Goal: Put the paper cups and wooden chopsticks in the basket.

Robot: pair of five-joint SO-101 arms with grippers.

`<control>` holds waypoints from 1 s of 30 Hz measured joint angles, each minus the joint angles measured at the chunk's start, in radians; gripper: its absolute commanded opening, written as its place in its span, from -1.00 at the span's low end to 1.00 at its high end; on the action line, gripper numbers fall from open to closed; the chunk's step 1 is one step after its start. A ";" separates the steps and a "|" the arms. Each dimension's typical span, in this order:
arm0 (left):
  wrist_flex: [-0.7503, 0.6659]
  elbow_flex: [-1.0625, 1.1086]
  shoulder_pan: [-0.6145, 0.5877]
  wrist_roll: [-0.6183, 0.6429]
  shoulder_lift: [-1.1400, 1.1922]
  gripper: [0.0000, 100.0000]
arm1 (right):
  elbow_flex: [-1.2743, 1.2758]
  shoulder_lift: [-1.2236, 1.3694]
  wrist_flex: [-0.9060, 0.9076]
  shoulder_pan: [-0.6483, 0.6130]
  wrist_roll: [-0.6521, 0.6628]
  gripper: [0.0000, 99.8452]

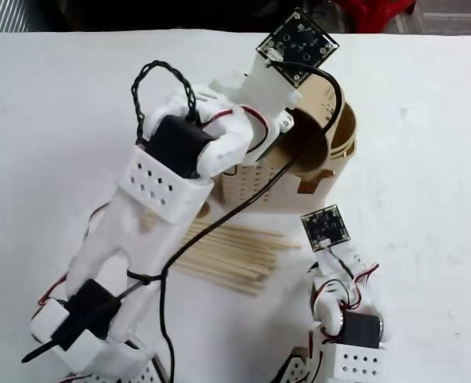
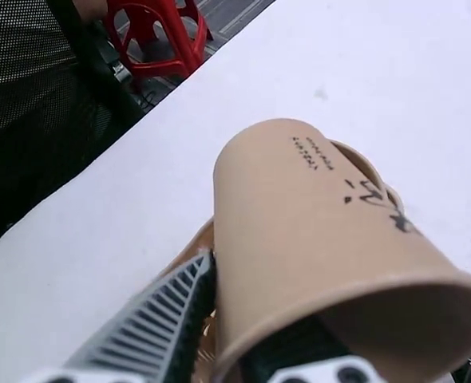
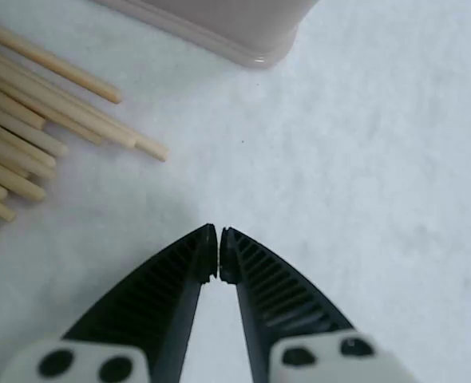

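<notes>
The left gripper (image 2: 243, 307) is showing black ribbed fingers against a tan paper cup (image 2: 323, 239) carrying small black marks. The right gripper (image 3: 219, 255) is wearing the same black ribbing on white mounts. Just ahead of it, pale wooden chopsticks (image 3: 28, 152) and a beige basket (image 3: 243, 28) are lying on the white table (image 3: 379, 159).

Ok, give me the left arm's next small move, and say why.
Probably lower the cup a little and open the left claw. The claw grips the cup's wall, and the high view puts it right over the basket, so a release should drop it in. The chopsticks lie on the table for later.
</notes>
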 measured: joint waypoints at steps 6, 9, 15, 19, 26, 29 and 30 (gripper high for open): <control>0.000 0.000 0.000 0.000 0.000 -0.77 | 0.000 0.000 0.000 0.000 0.000 -0.96; 0.000 0.000 0.000 0.000 0.000 -0.76 | 0.000 0.000 0.000 0.000 0.000 -0.96; -0.034 0.000 0.000 0.000 0.000 -0.76 | 0.000 0.000 0.000 0.000 0.000 -0.96; -0.066 0.000 0.000 0.000 0.000 -0.76 | 0.000 0.000 0.000 0.000 0.000 -0.96; -0.072 -0.021 0.000 0.000 0.000 -0.76 | 0.000 0.000 0.000 0.000 0.000 -0.96; -0.072 -0.020 0.000 0.000 0.014 -0.76 | 0.000 0.000 0.000 0.000 0.000 -0.96; -0.072 -0.008 0.002 0.000 0.026 -0.76 | 0.000 0.000 0.000 0.000 0.000 -0.96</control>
